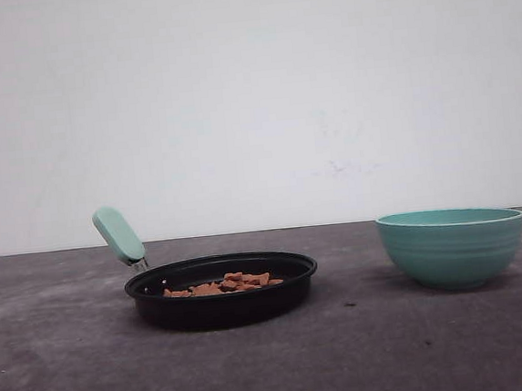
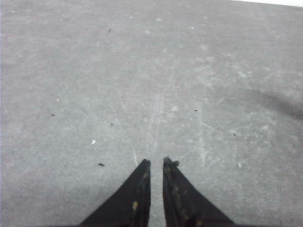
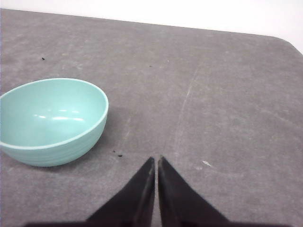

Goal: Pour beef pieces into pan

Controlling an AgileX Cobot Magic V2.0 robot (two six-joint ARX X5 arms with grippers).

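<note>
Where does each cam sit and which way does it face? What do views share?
Front view: low, facing forward over the table; pan with beef pieces, bowl; no arm in sight.
Left wrist view: on the left arm, looking down at bare table; left gripper shut.
Right wrist view: on the right arm, looking down; right gripper shut, empty.
Shared: the bowl, front and right wrist views.

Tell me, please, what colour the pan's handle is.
Mint green handle, clearest in the front view.
</note>
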